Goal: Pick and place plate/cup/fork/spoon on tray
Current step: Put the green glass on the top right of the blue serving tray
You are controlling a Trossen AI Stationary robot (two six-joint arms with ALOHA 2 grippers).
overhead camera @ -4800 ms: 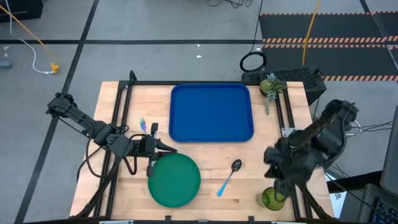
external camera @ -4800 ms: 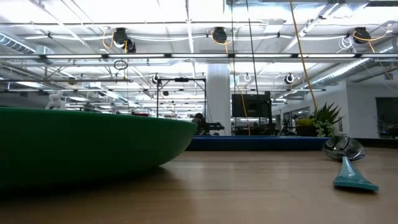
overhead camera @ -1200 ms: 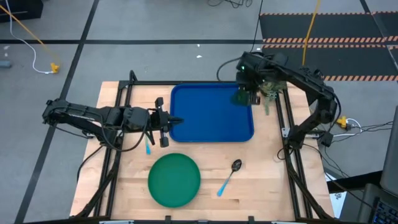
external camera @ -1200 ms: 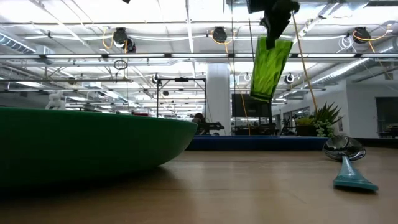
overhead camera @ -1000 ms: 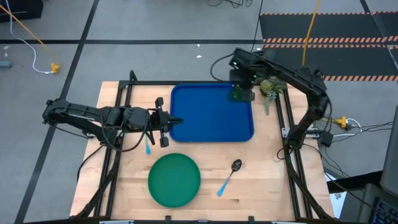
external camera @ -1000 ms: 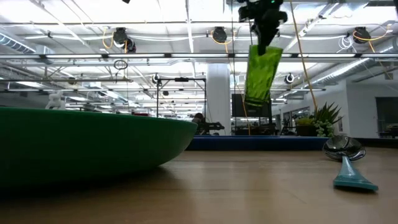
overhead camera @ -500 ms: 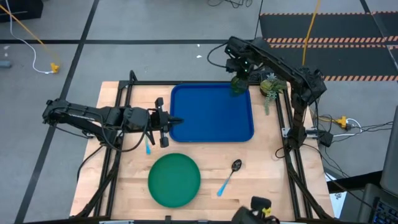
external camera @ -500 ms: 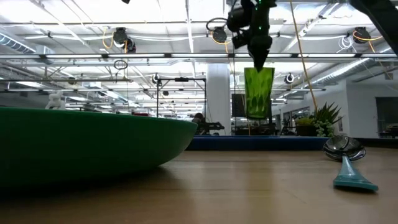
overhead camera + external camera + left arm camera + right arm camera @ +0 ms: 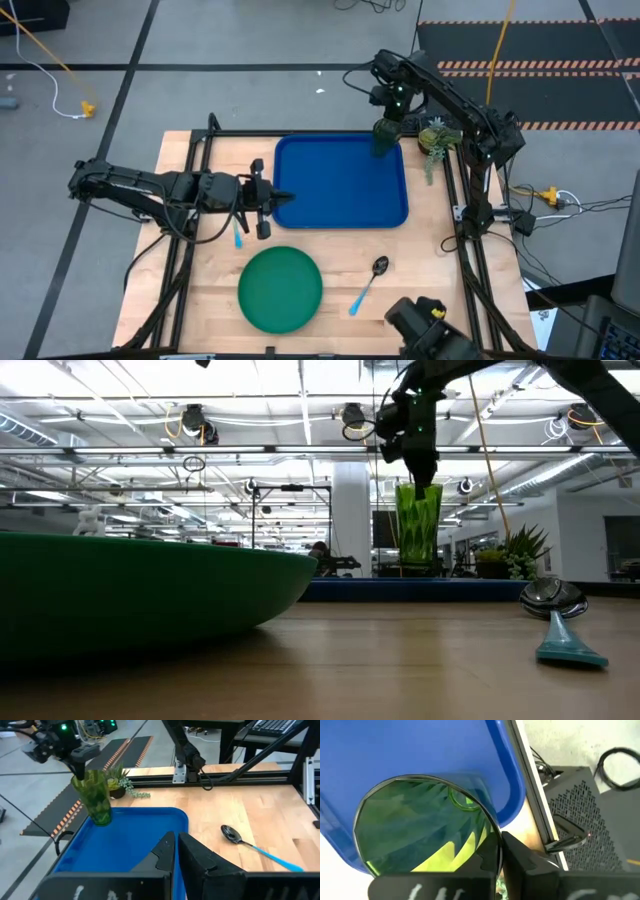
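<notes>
Wooden worktop (image 9: 420, 260) is carrying the blue tray (image 9: 340, 190) at upper centre — the right claw (image 9: 388, 118) is grasping the cup (image 9: 386, 138) upright over its upper-right corner. Left claw (image 9: 270, 200), clenched, is empty above the tray's left edge; the fork (image 9: 238, 233) is lying left of the tray. Plate (image 9: 280, 289) and spoon (image 9: 368, 283) are lying lower centre.
</notes>
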